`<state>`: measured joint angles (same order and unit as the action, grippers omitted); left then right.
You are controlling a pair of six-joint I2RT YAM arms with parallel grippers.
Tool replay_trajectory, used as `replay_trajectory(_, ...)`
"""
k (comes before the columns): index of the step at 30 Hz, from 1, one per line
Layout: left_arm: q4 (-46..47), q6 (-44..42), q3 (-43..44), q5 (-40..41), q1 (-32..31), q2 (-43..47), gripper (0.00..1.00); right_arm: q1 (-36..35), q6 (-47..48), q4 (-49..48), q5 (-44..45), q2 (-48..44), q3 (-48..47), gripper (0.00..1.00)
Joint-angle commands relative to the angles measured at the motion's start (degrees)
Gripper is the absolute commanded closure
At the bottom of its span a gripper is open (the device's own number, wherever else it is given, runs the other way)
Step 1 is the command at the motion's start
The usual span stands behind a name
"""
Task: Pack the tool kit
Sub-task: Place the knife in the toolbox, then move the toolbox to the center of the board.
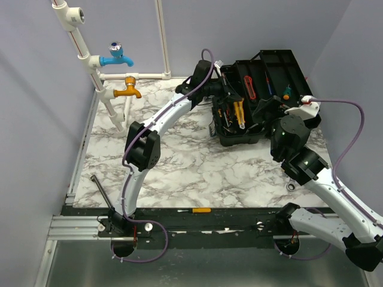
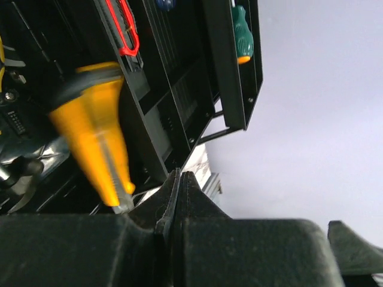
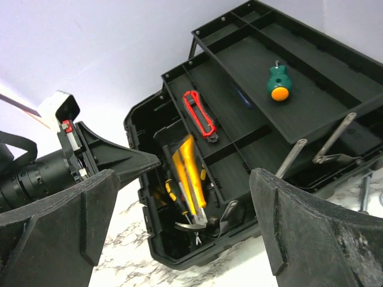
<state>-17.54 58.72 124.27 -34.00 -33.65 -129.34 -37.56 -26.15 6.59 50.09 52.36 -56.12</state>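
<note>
The black toolbox [image 1: 239, 136] stands open at the back right, its trays [image 1: 281, 66] folded out. A yellow utility knife is dropping into the bottom, among small yellow-black screwdrivers [image 3: 173, 192]. A red utility knife [image 3: 199, 113] and a green stubby screwdriver [image 3: 278, 84] lie in the trays. My left gripper [image 1: 222, 89] is at the box's left rim, fingers pressed together with nothing between them [image 2: 178, 176]. The yellow utility knife shows blurred beside it in the left wrist view [image 2: 96, 131]. My right gripper [image 3: 182, 215] is wide open and empty, just in front of the box [image 1: 267, 110].
Blue tap [image 1: 116, 58] and orange tap [image 1: 128, 89] on white pipes stand at the back left. A yellow-handled screwdriver [image 1: 200, 210] lies on the front rail, a metal rod [image 1: 102, 190] at front left, a small ring [image 1: 291, 187] by the right arm.
</note>
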Motion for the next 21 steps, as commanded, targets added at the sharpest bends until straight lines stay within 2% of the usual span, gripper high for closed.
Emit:
replay_trajectory(1, 8.2, 8.9, 2.1, -0.3, 0.4, -1.5, 1.00, -0.3, -0.4, 2.7, 5.0, -1.1, -0.9, 0.00)
replay_trajectory(5, 7.3, 6.0, -0.2, 0.8, 0.9, 0.4, 0.99, -0.3, 1.4, 2.3, 3.4, -0.9, -0.6, 0.00)
replay_trajectory(8, 2.5, 0.0, -0.5, 2.0, 1.2, 2.8, 0.70, -0.3, 1.5, 4.7, 1.0, 1.4, -2.1, 0.00)
replay_trajectory(11, -4.8, -7.9, -2.0, 7.5, 1.2, 7.1, 0.14, -0.3, 2.0, 8.6, -4.9, 4.6, -4.8, 0.00)
replay_trajectory(12, -6.4, -10.2, -3.3, 9.6, 1.2, 9.1, 0.02, -0.3, 2.5, 9.9, -7.1, 6.0, -5.7, 0.00)
replay_trajectory(15, -13.0, -15.7, -6.5, 18.9, 1.3, 13.3, 0.01, -0.2, 2.5, 13.3, -12.8, 9.0, -7.5, 0.00)
replay_trajectory(18, -17.6, -19.5, -7.5, 26.5, 1.3, 13.9, 0.02, -0.2, 2.3, 13.8, -17.5, 9.9, -7.1, 0.00)
replay_trajectory(21, -21.0, -21.6, -5.6, 28.7, 1.3, 11.1, 0.02, -0.2, 2.4, 12.0, -21.0, 9.0, -5.4, 0.00)
